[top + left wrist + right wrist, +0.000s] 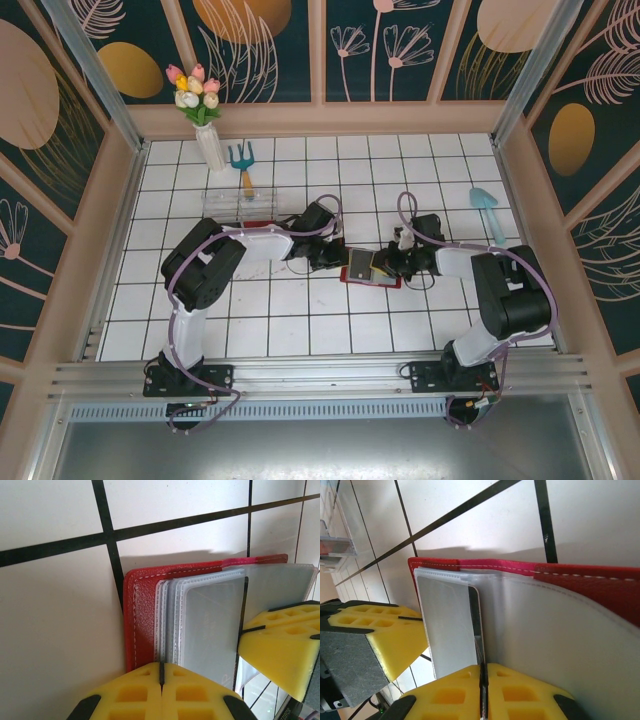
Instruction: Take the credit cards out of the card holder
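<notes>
Nearest to us, the left arm [200,270] and the right arm [505,295] rise from their bases at the near edge of the white tiled table [300,330]. Both bend inward so that their wrists meet at mid-table. There the card holder [360,268] lies open on the tiles between the two grippers. The left gripper [336,257] is at its left end and the right gripper [393,265] at its right end.

In the left wrist view we see the left gripper [161,672] with its yellow fingertips pressed together, just a thin seam between them. They are pinched on the edge of the holder's stacked clear sleeves [172,625]. The red cover [142,620] lies flat on the tile beneath. A yellow finger [280,645] of the right gripper stands just beside the sleeves' other side.

In the right wrist view the right gripper [482,672] has its fingertips still slightly open around a raised leaf that carries a grey card [447,630]. We cannot tell whether they are around the card itself or only its sleeve.

Farther back, left of centre, a small flat red rectangle [258,224] lies at the near edge of a clear plastic tray [240,205]. A pale blue trowel [487,212] lies well apart on the right. Beyond the tray we see a blue hand fork [241,160], and a white vase of tulips [208,140] stands near the far-left corner.
</notes>
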### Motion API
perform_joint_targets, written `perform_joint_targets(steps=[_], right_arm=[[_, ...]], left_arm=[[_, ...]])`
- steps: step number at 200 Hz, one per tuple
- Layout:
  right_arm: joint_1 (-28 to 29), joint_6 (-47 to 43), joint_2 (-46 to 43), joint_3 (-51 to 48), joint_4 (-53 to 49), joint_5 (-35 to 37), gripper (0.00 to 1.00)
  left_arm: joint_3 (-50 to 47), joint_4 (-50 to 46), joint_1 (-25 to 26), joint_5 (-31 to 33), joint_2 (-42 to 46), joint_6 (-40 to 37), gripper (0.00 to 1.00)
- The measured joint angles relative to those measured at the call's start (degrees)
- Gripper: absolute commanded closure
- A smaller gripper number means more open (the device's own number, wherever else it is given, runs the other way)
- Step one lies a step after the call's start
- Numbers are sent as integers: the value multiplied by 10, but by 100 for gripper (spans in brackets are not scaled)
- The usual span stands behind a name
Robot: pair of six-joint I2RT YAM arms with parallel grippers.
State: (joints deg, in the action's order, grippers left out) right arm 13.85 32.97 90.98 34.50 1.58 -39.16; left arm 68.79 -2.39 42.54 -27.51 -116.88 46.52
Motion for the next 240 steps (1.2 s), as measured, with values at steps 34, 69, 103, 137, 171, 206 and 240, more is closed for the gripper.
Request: perform_joint_targets(steps=[34, 69, 103, 137, 171, 206, 240], right_arm=[[-3, 0, 0, -5, 8, -7, 88], [-3, 0, 0, -5, 12, -10, 84], [-3, 0, 0, -5, 12, -12, 93], [-4, 0, -1, -5, 12, -11, 100], [-12, -1, -15, -9, 10, -12, 100], [-40, -7, -64, -28, -5, -10, 100], [-50, -14, -95, -35, -22, -8, 100]], left_arm=[[16, -17, 1, 7, -6, 0, 96], [23, -24, 3, 12, -9, 0, 96], [24, -26, 3, 13, -9, 0, 95], [25, -28, 3, 15, -9, -1, 96], [25, -28, 5, 22, -9, -2, 98], [26, -28, 7, 27, -10, -2, 98], [26, -28, 7, 27, -10, -2, 97]])
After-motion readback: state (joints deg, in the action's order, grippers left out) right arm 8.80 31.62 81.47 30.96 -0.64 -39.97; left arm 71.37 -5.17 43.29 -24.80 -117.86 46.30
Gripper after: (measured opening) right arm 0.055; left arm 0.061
